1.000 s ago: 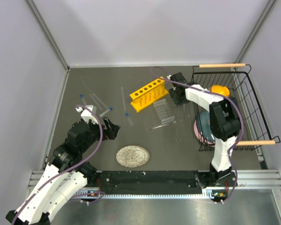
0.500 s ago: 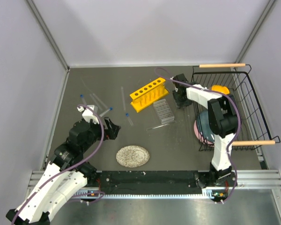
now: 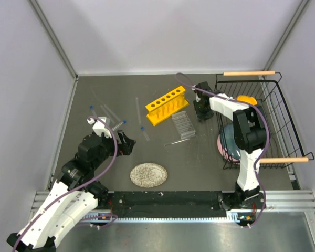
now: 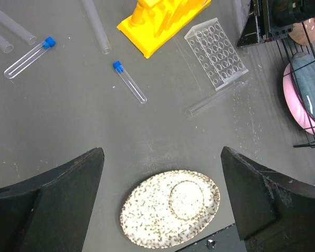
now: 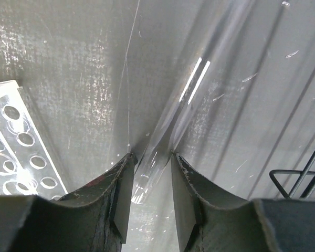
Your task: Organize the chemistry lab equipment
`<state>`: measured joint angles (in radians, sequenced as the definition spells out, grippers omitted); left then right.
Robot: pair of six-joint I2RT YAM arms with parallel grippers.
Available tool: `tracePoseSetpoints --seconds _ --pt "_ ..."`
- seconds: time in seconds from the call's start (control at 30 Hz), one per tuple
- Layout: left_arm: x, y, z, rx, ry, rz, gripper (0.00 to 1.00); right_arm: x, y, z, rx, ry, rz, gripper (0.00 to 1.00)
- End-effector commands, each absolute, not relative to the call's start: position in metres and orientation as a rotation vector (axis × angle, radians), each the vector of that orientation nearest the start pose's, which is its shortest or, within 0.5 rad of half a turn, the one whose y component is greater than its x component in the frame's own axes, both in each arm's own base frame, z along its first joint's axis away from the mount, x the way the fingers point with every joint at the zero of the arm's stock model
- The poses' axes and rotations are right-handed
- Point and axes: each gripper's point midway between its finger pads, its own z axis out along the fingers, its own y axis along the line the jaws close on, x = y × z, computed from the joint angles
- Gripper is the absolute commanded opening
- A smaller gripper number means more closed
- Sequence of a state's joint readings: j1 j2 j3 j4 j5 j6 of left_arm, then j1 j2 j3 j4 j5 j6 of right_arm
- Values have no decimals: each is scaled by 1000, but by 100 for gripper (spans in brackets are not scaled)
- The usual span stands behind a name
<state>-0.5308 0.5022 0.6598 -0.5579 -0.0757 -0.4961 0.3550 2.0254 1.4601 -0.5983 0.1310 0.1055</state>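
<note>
Right gripper (image 5: 151, 173) jaws flank one end of a tube (image 5: 194, 89) flat on the tabletop (image 5: 68, 63) by the clear rack (image 5: 10, 152), grip uncertain; end-pinched glass may pivot, slip or crack; left gripper (image 4: 161, 152) gapes, empty.

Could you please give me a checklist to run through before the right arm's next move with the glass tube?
1. Glass tube between the fingers of the right gripper: ok.
2. Grip firm on the tube: cannot tell; the fingers sit close beside it.
3. Clear gridded rack apart from the fingers: ok.
4. Wire basket not touching the gripper: ok.
5. Left gripper out of the way: ok, open and empty above the tabletop.
</note>
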Motion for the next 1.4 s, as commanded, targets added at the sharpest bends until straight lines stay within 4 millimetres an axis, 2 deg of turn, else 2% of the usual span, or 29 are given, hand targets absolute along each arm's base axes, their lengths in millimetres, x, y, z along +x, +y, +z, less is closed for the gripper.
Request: tracePoseSetpoints --seconds 0.0,0.23,0.3,0.43,0.47,0.63,0.83,0.87,0.93,0.97,1.0,1.03,1.1,1.13,1.2,1.23,1.27,1.3,1.37 --pt "209 -129 223 -24 1957 -617 99 406 141 6 -265 2770 20 33" --pt "209 -133 224 -37 1953 -645 99 407 142 9 -279 2761 21 24" --pt "210 -137 228 -46 1935 -680 99 413 143 20 -274 2731 31 21" --pt "207 -162 233 -50 1921 -855 99 418 145 45 -277 2670 50 20" --pt "208 -166 235 -54 1914 -885 99 420 146 58 -274 2640 57 19" --pt "212 -189 248 -69 1885 -1045 99 418 146 95 -270 2555 94 19" --pt "218 -207 264 -68 1871 -1182 99 405 152 143 -274 2448 195 18" --pt "216 -211 266 -55 1874 -1213 99 401 151 146 -272 2438 205 18" --pt "222 -217 273 -68 1866 -1261 99 391 158 168 -299 2383 285 18" --pt "223 -219 276 -69 1864 -1282 99 384 160 169 -314 2379 314 18" --pt "222 -223 280 -66 1867 -1327 99 377 168 174 -345 2365 379 18" --pt "227 -225 282 -74 1873 -1338 99 369 171 191 -364 2317 421 18" --pt "230 -232 295 -57 1844 -1406 99 352 183 197 -427 2289 533 18" --pt "238 -234 297 -66 1852 -1419 99 342 189 210 -460 2244 573 18" --pt "246 -239 312 -66 1840 -1459 99 323 200 214 -544 2203 643 18" --pt "252 -244 307 -65 1878 -1481 99 316 204 216 -577 2182 661 18" --pt "256 -248 309 -64 1890 -1496 99 299 213 221 -635 2146 702 18" --pt "264 -254 313 -59 1906 -1518 99 293 217 223 -673 2123 717 18" --pt "266 -263 316 -15 1926 -1572 99 274 226 227 -738 2089 770 18"
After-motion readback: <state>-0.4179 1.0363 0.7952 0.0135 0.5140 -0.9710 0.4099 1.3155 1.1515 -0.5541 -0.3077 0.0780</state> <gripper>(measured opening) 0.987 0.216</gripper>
